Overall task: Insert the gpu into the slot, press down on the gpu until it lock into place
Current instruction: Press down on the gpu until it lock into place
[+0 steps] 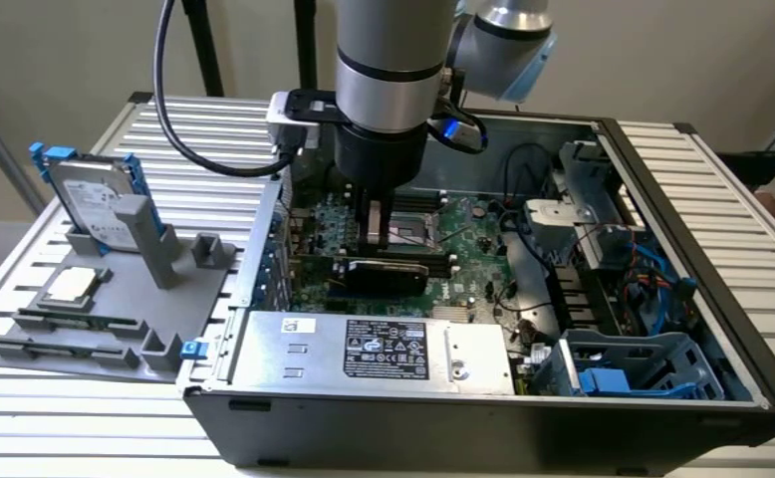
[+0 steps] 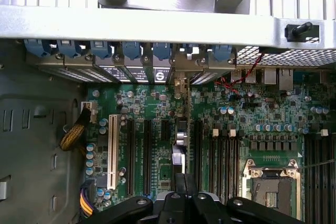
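Note:
The gpu (image 1: 381, 274) is a flat black card standing on edge on the green motherboard (image 1: 474, 264), inside the open case. In the wrist view the gpu (image 2: 180, 137) shows edge-on, running from the rear bracket toward my fingers. My gripper (image 1: 377, 244) hangs straight above the card's middle, its fingertips at the card's top edge. The gripper (image 2: 185, 182) looks shut, its two dark fingers (image 2: 180, 184) side by side with no gap, over the card's middle. The blue slot is hidden beneath the card.
A silver labelled power-supply box (image 1: 375, 349) lies just in front of the card. The processor socket (image 2: 270, 184) and black memory slots (image 2: 223, 156) sit beside the card. Cables and a drive cage (image 1: 634, 363) fill the case's right side. A grey parts holder (image 1: 109, 299) stands outside on the left.

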`<state>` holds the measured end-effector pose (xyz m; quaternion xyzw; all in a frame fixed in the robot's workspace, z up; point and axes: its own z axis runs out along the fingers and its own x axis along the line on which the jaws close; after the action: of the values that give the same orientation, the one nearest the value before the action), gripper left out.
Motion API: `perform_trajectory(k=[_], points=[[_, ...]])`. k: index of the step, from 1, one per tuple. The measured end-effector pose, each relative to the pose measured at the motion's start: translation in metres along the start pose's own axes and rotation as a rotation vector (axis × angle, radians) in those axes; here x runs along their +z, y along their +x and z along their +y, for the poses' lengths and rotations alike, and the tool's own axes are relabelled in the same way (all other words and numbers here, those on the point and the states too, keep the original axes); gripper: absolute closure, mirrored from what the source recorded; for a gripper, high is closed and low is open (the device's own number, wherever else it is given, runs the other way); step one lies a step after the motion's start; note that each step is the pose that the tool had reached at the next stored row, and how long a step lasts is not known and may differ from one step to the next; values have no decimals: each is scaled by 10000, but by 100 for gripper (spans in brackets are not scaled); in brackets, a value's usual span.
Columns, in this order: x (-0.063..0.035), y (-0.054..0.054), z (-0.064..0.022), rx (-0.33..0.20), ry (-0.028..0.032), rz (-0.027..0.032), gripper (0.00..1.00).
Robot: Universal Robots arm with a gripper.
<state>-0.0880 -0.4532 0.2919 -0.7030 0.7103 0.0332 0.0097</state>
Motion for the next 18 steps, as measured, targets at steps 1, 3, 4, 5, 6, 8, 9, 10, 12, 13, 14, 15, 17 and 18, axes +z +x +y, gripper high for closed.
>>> perform_trajectory(k=[1, 3, 4, 5, 6, 8, 9, 10, 12, 13, 14, 15, 17, 18], points=[[0, 0, 0, 0, 0, 0, 89], [0, 0, 0, 0, 0, 0, 89], [0, 0, 0, 0, 0, 0, 89], [0, 0, 0, 0, 0, 0, 89], [0, 0, 0, 0, 0, 0, 89], [1, 0, 1, -1, 2, 2, 89], [8, 0, 6, 1, 8, 1, 89], [20, 1, 9, 1, 8, 1, 89], [53, -1, 19, 0, 9, 0, 89], [67, -11, 28, 0, 8, 2, 89], [78, -25, 33, 0, 8, 2, 89], [87, -41, 36, 0, 9, -1, 89], [96, -64, 37, 0, 8, -1, 89], [100, -66, 36, -2, 9, -3, 89]])
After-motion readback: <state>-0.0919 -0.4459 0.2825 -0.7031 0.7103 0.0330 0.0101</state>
